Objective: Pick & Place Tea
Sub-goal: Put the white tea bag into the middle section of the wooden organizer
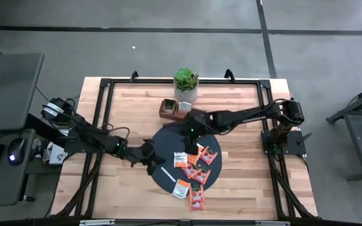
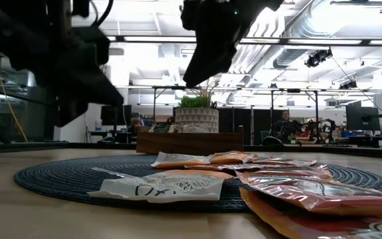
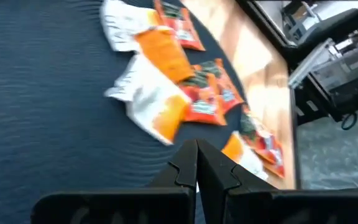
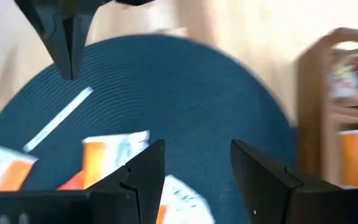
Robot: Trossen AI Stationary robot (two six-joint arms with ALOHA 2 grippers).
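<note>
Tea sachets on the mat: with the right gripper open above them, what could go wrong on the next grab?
1. The tea sachets lie overlapped in a heap, so the open right gripper may lift two at once or drag a neighbour along.
2. Some sachets hang over the edge of the dark mat; a nudge could push them further out onto the table.
3. The shut left gripper sits close by over the mat, so the arms might collide.

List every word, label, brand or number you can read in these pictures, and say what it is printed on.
None can be read.
Tea sachets: print on the orange-red and white packets, too blurred and small to read.
White sachet nearest the low camera: dark markings, not legible.
Right arm: faint pale lettering along the link, too small to read.
Wooden tray: packets inside, labels unreadable.
</note>
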